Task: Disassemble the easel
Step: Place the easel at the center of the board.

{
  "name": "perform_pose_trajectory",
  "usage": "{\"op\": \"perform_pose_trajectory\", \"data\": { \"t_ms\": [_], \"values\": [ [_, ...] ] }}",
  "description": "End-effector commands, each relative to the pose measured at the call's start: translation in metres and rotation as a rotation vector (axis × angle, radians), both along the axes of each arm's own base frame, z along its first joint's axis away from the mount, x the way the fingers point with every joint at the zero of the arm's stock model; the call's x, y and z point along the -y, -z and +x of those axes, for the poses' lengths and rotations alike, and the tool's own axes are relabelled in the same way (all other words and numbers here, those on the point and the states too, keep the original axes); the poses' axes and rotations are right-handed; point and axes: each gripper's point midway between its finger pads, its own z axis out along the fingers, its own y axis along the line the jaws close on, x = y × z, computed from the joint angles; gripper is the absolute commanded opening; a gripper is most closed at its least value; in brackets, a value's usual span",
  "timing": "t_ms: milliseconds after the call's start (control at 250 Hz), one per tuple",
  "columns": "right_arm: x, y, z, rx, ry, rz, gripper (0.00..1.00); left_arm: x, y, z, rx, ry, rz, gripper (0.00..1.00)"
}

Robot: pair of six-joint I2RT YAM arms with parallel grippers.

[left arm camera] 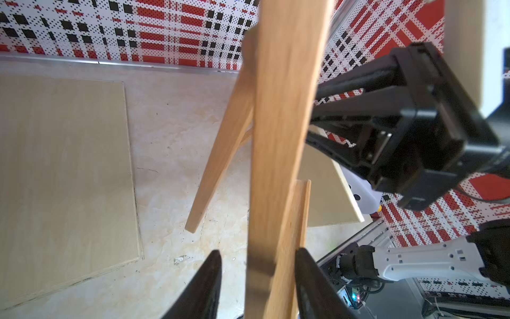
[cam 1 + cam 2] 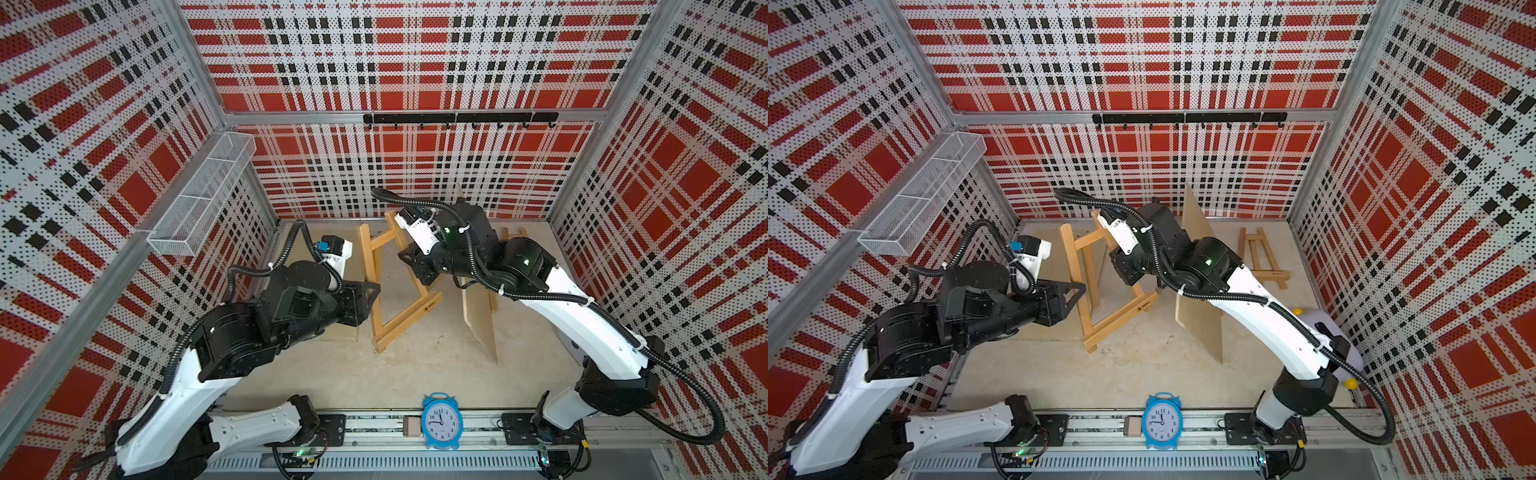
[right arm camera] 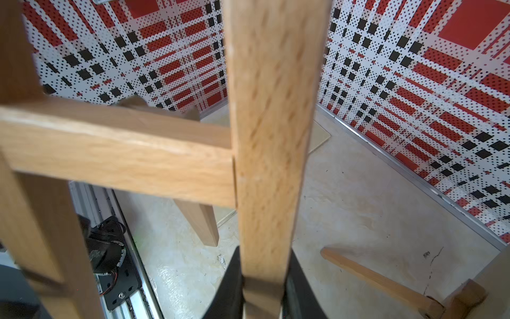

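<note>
Easel (image 2: 409, 319) is held tilted in the air above the middle of the desk (image 2: 332, 374), back leg splayed; right gripper (image 3: 263, 265) jaws pinch its right upright between crossbar and ledge; left gripper (image 1: 258, 251) jaws spread around the left upright by the bottom ledge, not clamped; looks like bracing before pulling parts apart; next, I'd guess, left closes firmly, then a controlled pull without twisting the frame; dark stamp (image 2: 430, 308) on the ledge unreadable; blue alarm clock (image 2: 441, 420) at near edge shows numerals 1–12.

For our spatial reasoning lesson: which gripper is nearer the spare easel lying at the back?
Right. The right gripper, clamped on the held easel, is on the side toward the spare easel; the left gripper straddles the opposite leg, farther off.
</note>
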Motion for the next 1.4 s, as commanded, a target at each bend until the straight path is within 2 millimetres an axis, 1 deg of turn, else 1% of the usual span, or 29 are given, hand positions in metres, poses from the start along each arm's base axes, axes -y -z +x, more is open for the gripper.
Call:
{"op": "perform_pose_trajectory", "data": {
  "t_ms": [0,156,236,312,360,440,480,616,656,692,764,856,868,944,1004,1164,1240,1341,1397],
  "values": [
    [-0.003,-0.044,0.003,0.045,0.009,0.146,0.00,0.000,-0.003,0.000,0.006,-0.005,-0.034,0.47],
    [-0.006,-0.048,0.002,0.026,-0.003,0.172,0.00,0.004,0.001,0.000,-0.006,0.003,-0.035,0.47],
    [-0.006,-0.049,0.002,0.019,-0.004,0.181,0.00,0.008,0.003,0.000,-0.011,0.014,-0.043,0.43],
    [-0.006,-0.050,0.002,0.018,-0.009,0.190,0.00,0.011,0.003,0.001,-0.009,0.019,-0.051,0.42],
    [-0.005,-0.049,0.002,0.015,-0.009,0.191,0.00,0.010,0.002,0.002,-0.004,0.016,-0.056,0.37],
    [-0.005,-0.048,0.002,0.009,-0.009,0.191,0.00,0.010,0.001,0.003,-0.005,0.011,-0.064,0.19],
    [-0.004,-0.048,0.002,0.008,-0.008,0.192,0.00,0.010,0.002,0.003,-0.008,0.011,-0.065,0.14],
    [-0.003,-0.047,0.004,0.007,-0.004,0.194,0.00,0.008,0.005,0.003,-0.020,0.001,-0.064,0.12],
    [-0.003,-0.047,0.004,0.005,-0.005,0.194,0.00,0.007,0.006,0.004,-0.023,-0.005,-0.060,0.08],
    [-0.002,-0.047,0.005,0.006,-0.004,0.194,0.00,0.005,0.007,0.005,-0.026,-0.013,-0.061,0.00],
    [-0.001,-0.045,0.006,0.005,-0.002,0.188,0.00,0.001,0.009,0.007,-0.031,-0.032,-0.066,0.00],
    [0.004,-0.045,0.007,0.015,0.004,0.180,0.00,-0.004,0.006,0.013,-0.024,-0.049,-0.083,0.00],
    [0.004,-0.045,0.008,0.017,0.005,0.178,0.02,-0.004,0.005,0.014,-0.023,-0.048,-0.088,0.00],
    [0.014,-0.050,0.011,0.041,0.022,0.174,0.15,-0.003,0.003,0.024,-0.033,-0.033,-0.101,0.00],
    [0.025,-0.056,0.014,0.064,0.042,0.169,0.21,-0.001,0.000,0.033,-0.043,-0.016,-0.101,0.00],
    [0.061,-0.082,0.021,0.139,0.102,0.167,0.24,0.010,-0.004,0.062,-0.084,0.067,-0.054,0.00],
    [0.077,-0.091,0.022,0.171,0.133,0.158,0.25,0.008,-0.006,0.078,-0.099,0.084,-0.035,0.00],
    [0.096,-0.098,0.020,0.202,0.170,0.140,0.26,0.005,-0.006,0.099,-0.119,0.103,-0.058,0.00],
    [0.102,-0.099,0.017,0.208,0.179,0.138,0.27,0.004,-0.004,0.108,-0.127,0.114,-0.070,0.00]
  ]
}}
